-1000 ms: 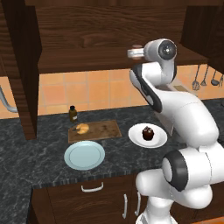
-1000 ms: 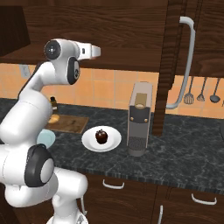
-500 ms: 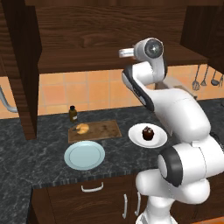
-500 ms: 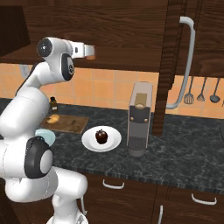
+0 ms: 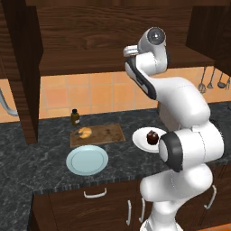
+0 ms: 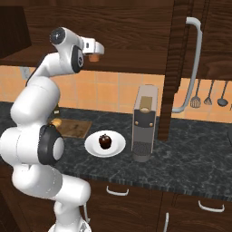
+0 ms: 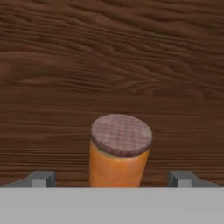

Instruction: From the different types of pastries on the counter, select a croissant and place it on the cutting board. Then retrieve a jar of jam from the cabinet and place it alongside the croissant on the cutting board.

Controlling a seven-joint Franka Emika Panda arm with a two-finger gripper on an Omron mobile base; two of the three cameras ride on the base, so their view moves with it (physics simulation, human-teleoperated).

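Two fingertips (image 7: 43,178) flank jam jar (image 7: 120,151), gaps either side; claw (image 7: 113,179) wide open, empty

One croissant (image 5: 84,132), one cupcake (image 5: 152,136), two plates (image 5: 87,160) — one jam jar (image 7: 119,151), one cutting board (image 5: 108,133), one bottle (image 5: 75,117), one coffee machine (image 6: 144,122).

From the hand view I lose the bottom of the jar of jam (image 7: 119,154) behind the lower edge, and only the finger tips (image 7: 42,178) poke up. In the left base view my own arm covers the cupcake plate's (image 5: 140,136) right side.
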